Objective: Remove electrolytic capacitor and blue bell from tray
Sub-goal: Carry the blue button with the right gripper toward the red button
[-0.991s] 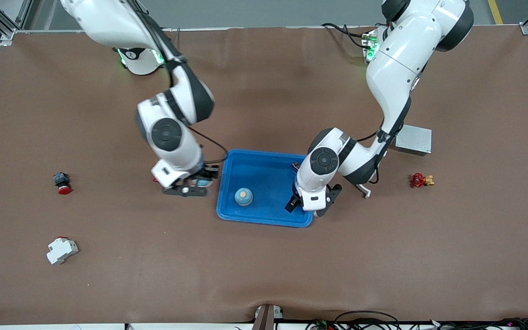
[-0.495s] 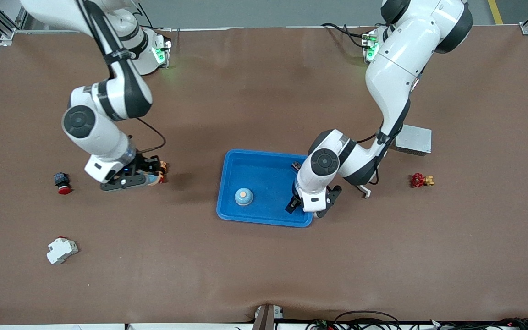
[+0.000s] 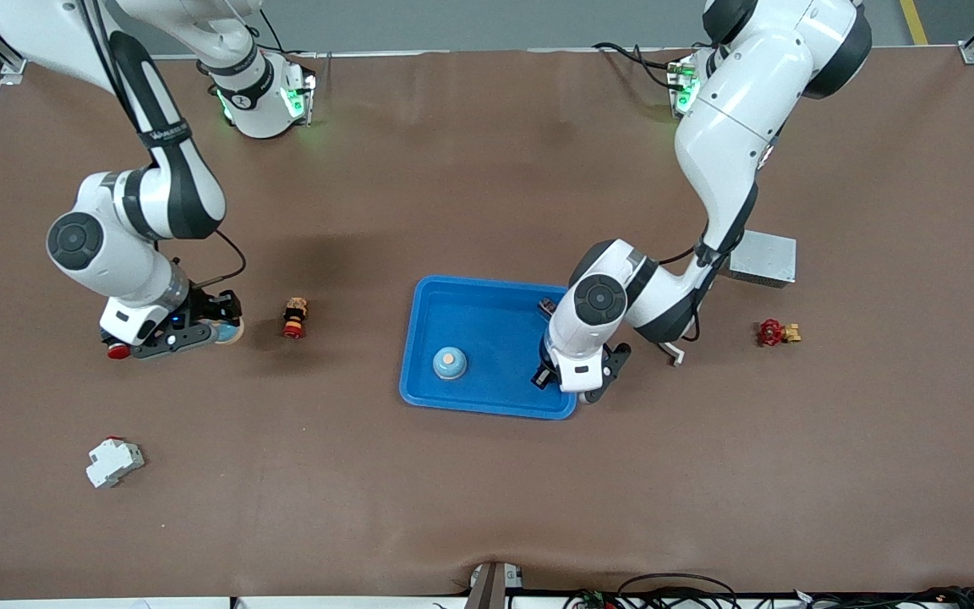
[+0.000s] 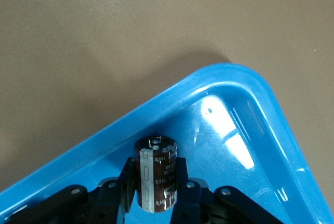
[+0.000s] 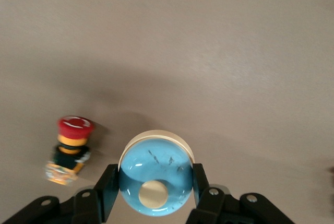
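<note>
While your left tool (image 4: pixel 156 203) grips the capacitor (image 4: pixel 156 174) lying on its side in the tray (image 3: pixel 487 306), at the corner nearest the left arm's end, your right tool (image 5: pixel 155 195) holds a blue bell (image 5: pixel 155 174) over bare surface (image 3: pixel 487 491) well away from the tray, beside a red button (image 5: pixel 73 145). A second bell (image 3: pixel 449 363) sits in the tray. Both removals are under way. Next, lift the capacitor straight up to clear the rim, and lower the held bell before releasing.
</note>
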You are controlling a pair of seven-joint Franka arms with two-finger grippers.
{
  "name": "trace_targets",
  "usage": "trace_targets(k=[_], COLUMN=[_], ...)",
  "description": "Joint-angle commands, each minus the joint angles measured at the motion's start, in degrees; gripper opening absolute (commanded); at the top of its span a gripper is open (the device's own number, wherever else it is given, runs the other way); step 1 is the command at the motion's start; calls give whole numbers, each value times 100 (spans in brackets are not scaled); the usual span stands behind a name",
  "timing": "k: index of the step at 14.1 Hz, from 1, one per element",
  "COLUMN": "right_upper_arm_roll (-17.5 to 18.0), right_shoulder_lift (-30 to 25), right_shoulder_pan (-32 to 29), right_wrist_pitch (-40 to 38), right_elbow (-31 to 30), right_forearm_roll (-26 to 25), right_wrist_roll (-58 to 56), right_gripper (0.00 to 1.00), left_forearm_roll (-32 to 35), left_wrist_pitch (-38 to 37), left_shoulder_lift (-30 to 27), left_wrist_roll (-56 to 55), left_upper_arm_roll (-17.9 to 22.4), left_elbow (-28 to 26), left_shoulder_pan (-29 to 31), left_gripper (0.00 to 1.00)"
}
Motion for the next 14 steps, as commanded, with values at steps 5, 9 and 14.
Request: trace_targets(k=[5,9,14], right_upper_arm_roll=[120,120,120], right_shoulder_lift=[656,1000,1053], right_shoulder_pan=[-722,-1030,-1127], right_wrist_pitch=[271,280,271], right_elbow=[195,433,451], right_forearm_roll=[4,12,4], right_wrist_roll=[-980,-1385,-1429], right_gripper=[0,0,0], left_forearm_roll=[108,55,-445], left_wrist_pitch=[-28,-976,-2346], left_shoulder_lift=[-338,-1084,-1832], left_wrist_roll=[-133,-54,1147], left_upper_arm_roll=[24,-20,-283], left_elbow=[120,77,15], left_shoulder_pan=[-68,107,730], left_gripper=[0,0,0])
